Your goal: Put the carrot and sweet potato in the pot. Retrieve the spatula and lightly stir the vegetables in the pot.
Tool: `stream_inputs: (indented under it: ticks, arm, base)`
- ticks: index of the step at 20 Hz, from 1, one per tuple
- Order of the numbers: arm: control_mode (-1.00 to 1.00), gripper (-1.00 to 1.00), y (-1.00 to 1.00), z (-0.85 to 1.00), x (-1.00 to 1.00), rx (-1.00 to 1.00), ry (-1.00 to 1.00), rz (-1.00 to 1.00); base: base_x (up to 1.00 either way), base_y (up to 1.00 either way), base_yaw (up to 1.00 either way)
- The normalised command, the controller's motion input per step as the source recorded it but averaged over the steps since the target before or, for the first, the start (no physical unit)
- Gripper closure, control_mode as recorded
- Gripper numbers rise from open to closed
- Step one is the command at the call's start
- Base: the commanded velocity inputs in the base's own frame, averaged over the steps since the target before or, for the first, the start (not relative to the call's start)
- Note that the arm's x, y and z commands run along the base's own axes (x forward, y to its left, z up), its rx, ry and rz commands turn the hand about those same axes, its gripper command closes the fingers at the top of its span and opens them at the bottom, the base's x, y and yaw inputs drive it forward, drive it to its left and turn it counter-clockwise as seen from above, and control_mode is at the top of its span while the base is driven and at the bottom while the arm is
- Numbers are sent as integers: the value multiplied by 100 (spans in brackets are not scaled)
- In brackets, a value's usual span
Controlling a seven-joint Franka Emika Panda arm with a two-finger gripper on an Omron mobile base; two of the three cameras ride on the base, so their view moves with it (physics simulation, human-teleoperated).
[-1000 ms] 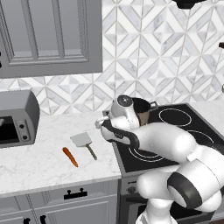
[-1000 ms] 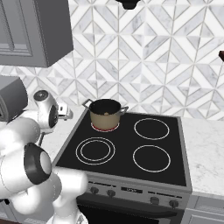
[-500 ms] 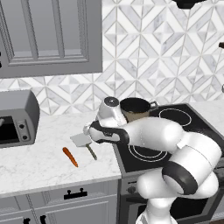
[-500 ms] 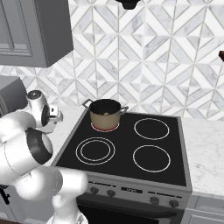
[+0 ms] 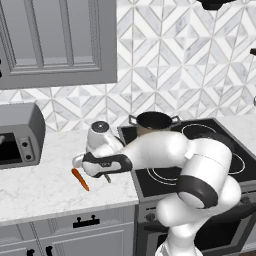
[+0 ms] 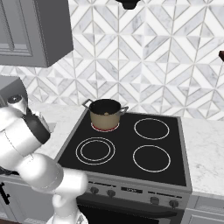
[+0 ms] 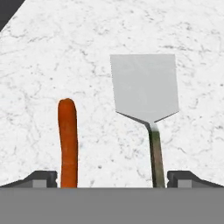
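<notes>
The arm has been swung from the pot (image 5: 153,120) to the worktop (image 7: 52,52) at lower left. The claw (image 7: 111,177), released and empty, is hung over the carrot (image 7: 67,140) beside the spatula (image 7: 145,89); carrot pickup seems next.

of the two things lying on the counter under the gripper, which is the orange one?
The carrot: slim and orange-red, beside the spatula, which has a flat grey blade.

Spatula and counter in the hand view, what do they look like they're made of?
Spatula: blade looks like matte light-grey metal or plastic, flat and even; its thin dark handle looks metallic, with a slight sheen. Counter: white stone, likely marble, judging by its grey veining.
</notes>
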Motion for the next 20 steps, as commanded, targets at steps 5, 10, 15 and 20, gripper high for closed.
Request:
stream_inputs:
  ticks: [5,10,15,20]
  arm:
    - [-100,-100,16,-14,-8,0,3,0]
    - [-100,-100,11,-14,-3,0,12,0]
    - [-100,-100,29,-33,-9,0,6,0]
    - [-100,-100,31,-39,0,0,0,0]
  base:
    - [0,0,0]
    - [0,0,0]
    - [0,0,0]
    - [0,0,0]
